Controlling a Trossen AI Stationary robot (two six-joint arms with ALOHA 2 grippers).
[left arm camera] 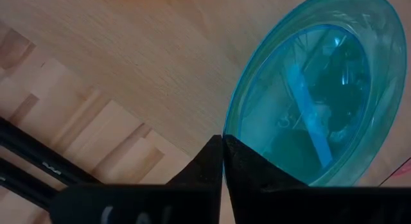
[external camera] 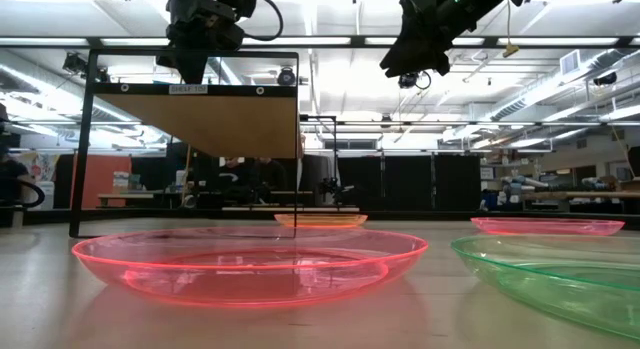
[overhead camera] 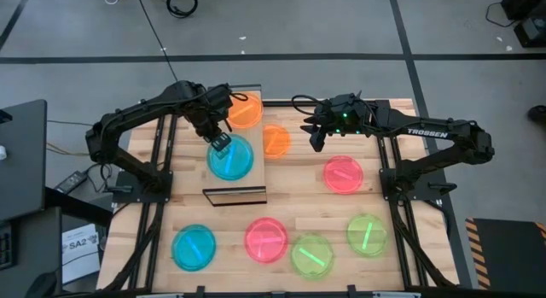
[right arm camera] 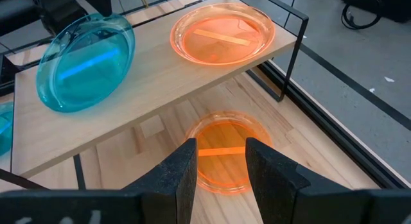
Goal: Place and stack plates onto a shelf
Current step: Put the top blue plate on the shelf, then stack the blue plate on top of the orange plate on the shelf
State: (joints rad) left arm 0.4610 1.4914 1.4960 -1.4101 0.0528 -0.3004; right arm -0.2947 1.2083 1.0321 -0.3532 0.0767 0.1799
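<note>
The shelf [overhead camera: 256, 174] is a light-wood board on a dark frame, standing left of the table's middle. An orange plate [overhead camera: 246, 110] lies flat on its far end. My left gripper [overhead camera: 220, 143] is shut on a teal plate [overhead camera: 234, 160] over the shelf's middle. A second orange plate [overhead camera: 275, 140] lies on the table just right of the shelf. My right gripper [overhead camera: 314, 137] hangs open above the table, right of that plate, which shows between its fingers [right arm camera: 221, 161] in the right wrist view and is not touched. My left gripper pinches the teal plate's rim [left arm camera: 226, 131] between its two shut fingers, on the plate's far-left side, coming from above and slanting down. The plate is tilted: its held edge is raised, and its opposite rim [right arm camera: 64, 107] rests on the shelf board.
On the slatted tabletop lie a pink plate [overhead camera: 343, 173] at the right, and along the near edge a teal plate [overhead camera: 194, 248], a pink plate [overhead camera: 266, 239] and two green plates [overhead camera: 312, 255] [overhead camera: 367, 235]. The shelf's near end [overhead camera: 235, 194] is bare.
</note>
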